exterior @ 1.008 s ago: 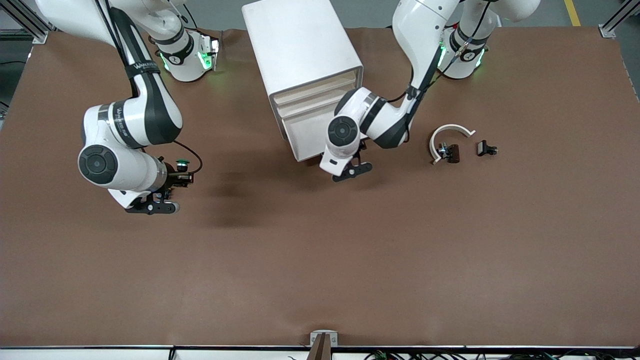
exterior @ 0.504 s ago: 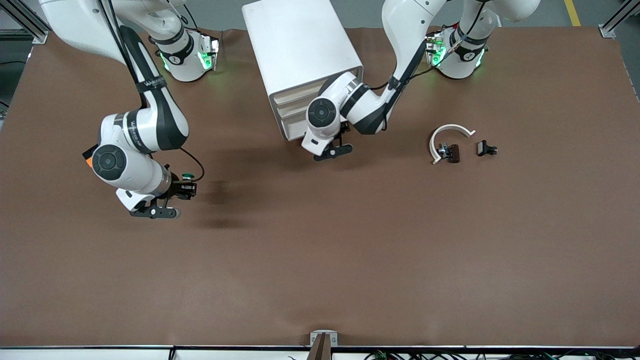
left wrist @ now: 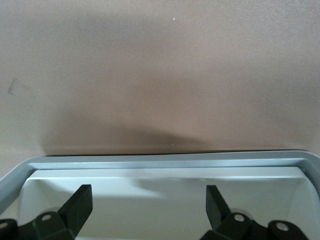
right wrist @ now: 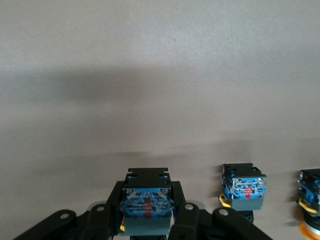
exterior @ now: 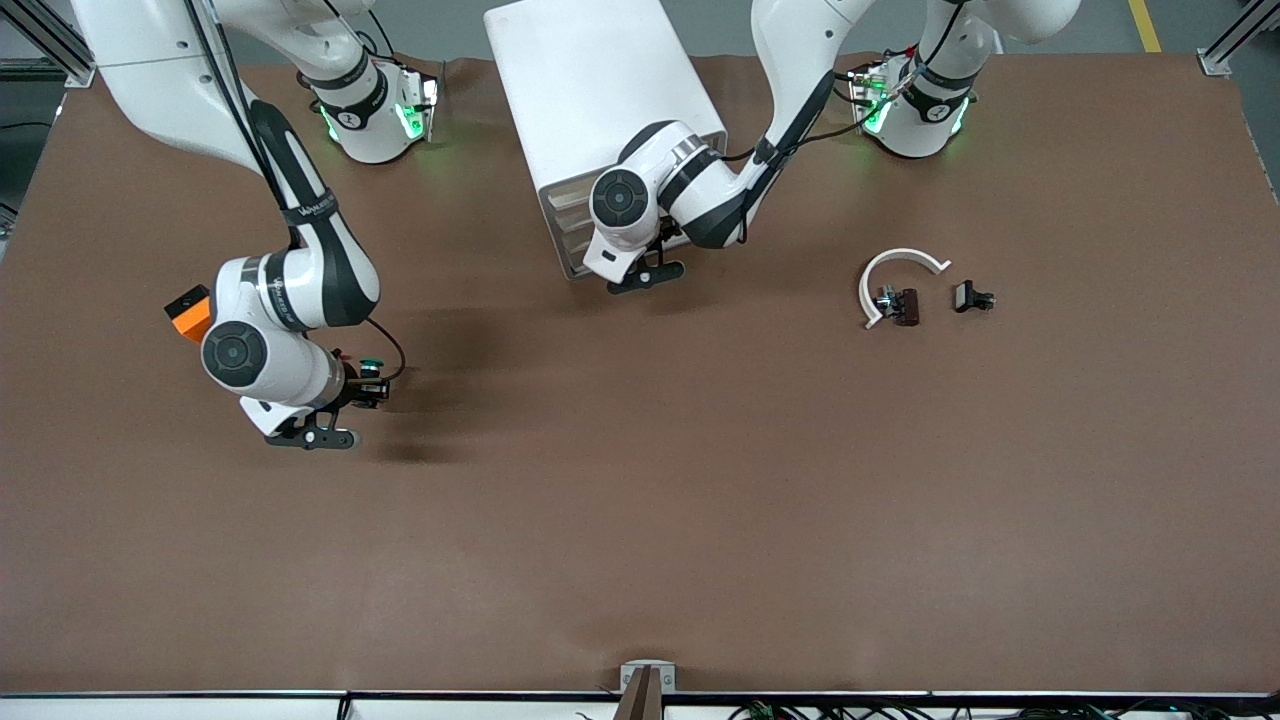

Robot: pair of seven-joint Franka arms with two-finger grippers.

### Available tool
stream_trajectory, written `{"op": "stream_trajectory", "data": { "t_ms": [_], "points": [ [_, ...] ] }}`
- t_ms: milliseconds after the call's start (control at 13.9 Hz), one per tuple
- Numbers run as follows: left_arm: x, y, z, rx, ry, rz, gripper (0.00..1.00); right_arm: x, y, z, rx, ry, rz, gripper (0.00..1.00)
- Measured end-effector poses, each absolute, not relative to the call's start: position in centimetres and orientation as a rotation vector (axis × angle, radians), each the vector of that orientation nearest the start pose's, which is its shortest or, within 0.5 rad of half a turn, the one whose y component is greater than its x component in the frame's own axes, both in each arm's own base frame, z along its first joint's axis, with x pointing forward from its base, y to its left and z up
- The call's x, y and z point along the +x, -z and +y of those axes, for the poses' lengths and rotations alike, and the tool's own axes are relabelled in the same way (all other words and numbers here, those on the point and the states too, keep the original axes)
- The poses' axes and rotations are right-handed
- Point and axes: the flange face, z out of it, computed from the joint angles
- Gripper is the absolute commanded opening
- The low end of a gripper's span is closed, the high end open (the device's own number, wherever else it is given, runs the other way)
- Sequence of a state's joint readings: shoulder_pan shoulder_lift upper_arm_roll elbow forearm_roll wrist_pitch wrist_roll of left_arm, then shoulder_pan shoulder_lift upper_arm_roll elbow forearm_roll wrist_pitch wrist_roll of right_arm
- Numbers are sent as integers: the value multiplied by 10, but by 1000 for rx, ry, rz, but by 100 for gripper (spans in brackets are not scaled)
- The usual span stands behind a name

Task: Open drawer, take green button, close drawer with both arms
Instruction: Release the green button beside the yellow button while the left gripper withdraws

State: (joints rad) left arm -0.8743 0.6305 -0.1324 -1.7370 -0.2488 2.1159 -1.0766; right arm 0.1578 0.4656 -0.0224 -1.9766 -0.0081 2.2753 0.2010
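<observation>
The white cabinet (exterior: 600,90) stands at the table's back, between the two arms' bases. Its bottom drawer (exterior: 572,262) sits pushed in, about level with the drawers above it. My left gripper (exterior: 640,272) is right in front of that drawer and open. In the left wrist view the left gripper (left wrist: 148,205) has nothing between its fingers, and the drawer's pale front (left wrist: 165,162) lies just past them. My right gripper (exterior: 368,387) is low over the table toward the right arm's end, shut on the green-capped button (exterior: 371,366). The right wrist view shows the button's blue body (right wrist: 147,202) clamped between the fingers (right wrist: 112,202).
A white curved piece (exterior: 905,262) and two small dark parts (exterior: 900,305) (exterior: 972,296) lie toward the left arm's end. Two more blue-bodied buttons (right wrist: 243,187) (right wrist: 311,192) show beside the held one in the right wrist view.
The left gripper has pushed the drawer back into the cabinet. The right arm has carried the button lower, down toward the table.
</observation>
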Motion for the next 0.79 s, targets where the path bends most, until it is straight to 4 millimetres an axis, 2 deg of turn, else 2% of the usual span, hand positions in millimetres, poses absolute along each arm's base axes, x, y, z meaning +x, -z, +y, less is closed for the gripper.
{"op": "stream_trajectory", "data": {
  "t_ms": [144, 288, 360, 432, 504, 792],
  "points": [
    [341, -201, -542, -2992, -557, -374, 100, 591, -205, 74, -3172, -252, 110, 27],
    [355, -202, -533, -2991, -556, -416, 100, 591, -196, 68, -3172, -259, 123, 32],
    [369, -203, -525, -2995, -554, -453, 100, 591, -193, 67, -3171, -261, 125, 45],
    [389, -207, -514, -3002, -548, -504, 100, 591, -192, 67, -3171, -259, 127, 83],
    [411, -212, -500, -3010, -526, -545, 100, 591, -192, 66, -3171, -257, 128, 100],
    [496, -239, -436, -3024, -329, -606, 100, 590, -191, 65, -3171, -273, 132, 100]
  ]
}}
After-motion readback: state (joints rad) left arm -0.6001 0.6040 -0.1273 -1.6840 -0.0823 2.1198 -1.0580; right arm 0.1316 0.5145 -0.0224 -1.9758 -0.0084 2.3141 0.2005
